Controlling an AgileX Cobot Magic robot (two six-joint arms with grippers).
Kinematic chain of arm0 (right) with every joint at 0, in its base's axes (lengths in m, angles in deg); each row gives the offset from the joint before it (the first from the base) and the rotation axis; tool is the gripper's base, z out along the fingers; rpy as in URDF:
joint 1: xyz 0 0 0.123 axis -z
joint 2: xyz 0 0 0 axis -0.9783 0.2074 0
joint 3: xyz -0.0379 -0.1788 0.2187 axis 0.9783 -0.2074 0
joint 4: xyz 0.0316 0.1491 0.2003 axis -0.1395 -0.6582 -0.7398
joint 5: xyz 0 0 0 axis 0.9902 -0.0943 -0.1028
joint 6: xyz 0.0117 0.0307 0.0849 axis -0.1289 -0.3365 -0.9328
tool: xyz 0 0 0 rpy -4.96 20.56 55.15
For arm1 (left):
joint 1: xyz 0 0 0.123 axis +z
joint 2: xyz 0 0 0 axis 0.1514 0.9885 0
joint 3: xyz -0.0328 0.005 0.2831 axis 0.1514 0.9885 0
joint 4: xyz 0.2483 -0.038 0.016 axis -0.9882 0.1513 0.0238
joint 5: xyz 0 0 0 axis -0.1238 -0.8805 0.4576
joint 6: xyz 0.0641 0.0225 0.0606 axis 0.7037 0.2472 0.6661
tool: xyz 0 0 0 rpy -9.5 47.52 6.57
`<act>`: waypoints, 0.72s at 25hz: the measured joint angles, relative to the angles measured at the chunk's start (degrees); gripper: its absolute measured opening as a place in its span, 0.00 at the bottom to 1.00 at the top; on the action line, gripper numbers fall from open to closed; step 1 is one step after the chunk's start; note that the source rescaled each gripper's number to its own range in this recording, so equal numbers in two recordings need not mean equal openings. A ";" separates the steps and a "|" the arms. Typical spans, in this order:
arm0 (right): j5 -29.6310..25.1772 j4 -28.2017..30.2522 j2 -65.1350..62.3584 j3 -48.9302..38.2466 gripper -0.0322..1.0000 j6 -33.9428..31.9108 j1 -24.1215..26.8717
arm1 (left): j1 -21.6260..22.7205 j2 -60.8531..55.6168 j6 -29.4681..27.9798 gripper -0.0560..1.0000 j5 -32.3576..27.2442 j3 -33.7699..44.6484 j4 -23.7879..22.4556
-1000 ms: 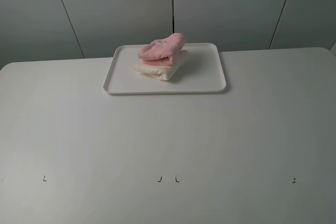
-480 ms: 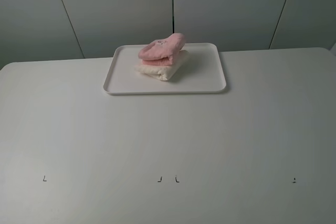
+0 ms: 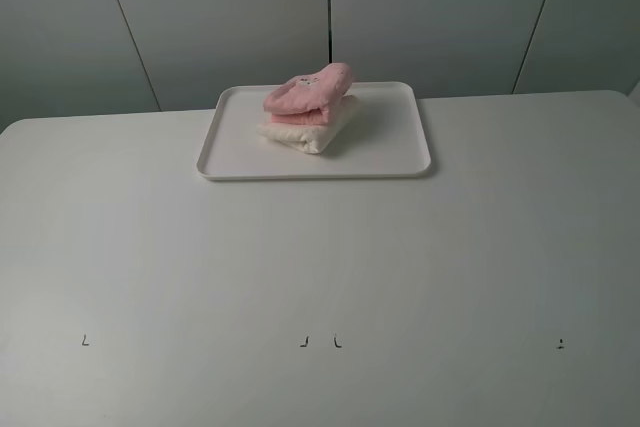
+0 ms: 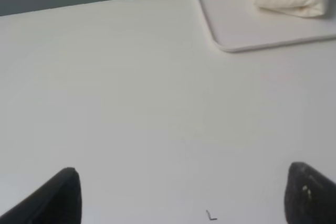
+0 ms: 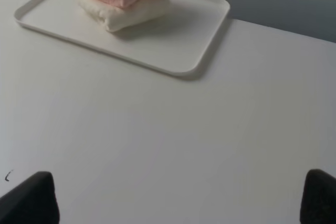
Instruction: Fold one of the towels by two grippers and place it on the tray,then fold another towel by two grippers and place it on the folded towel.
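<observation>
Table bare but for the tray of towels and tiny, perhaps inked, marks; both hands wide, empty.

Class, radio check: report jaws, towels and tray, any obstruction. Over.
Left gripper and right gripper: jaws open, empty. Pink towel stacked on cream towel, on the tray. Nothing in the way.

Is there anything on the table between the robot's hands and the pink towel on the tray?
Nothing visible. Only bare white table lies between both open hands and the flat white plastic tray, where the folded pale pink terry towel sits.
</observation>
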 joint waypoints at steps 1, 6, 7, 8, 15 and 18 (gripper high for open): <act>0.00 0.00 0.00 0.00 1.00 0.00 0.41 | 1.84 0.00 0.00 0.99 0.00 0.00 0.00; 0.00 0.00 0.00 0.00 1.00 0.00 0.47 | 12.49 0.00 0.00 0.99 0.10 0.00 0.00; 0.00 0.00 0.00 0.00 1.00 0.00 0.47 | 13.93 0.00 0.00 0.99 0.10 0.00 0.00; 0.00 0.00 0.00 0.00 1.00 0.00 0.47 | 14.61 0.00 0.00 0.99 0.10 0.00 0.00; 0.00 0.00 0.00 0.00 1.00 0.00 0.47 | 15.14 0.00 0.00 0.99 0.10 0.00 0.00; 0.00 0.00 0.00 0.00 1.00 0.00 0.47 | 15.23 0.00 0.00 0.99 0.10 0.00 0.00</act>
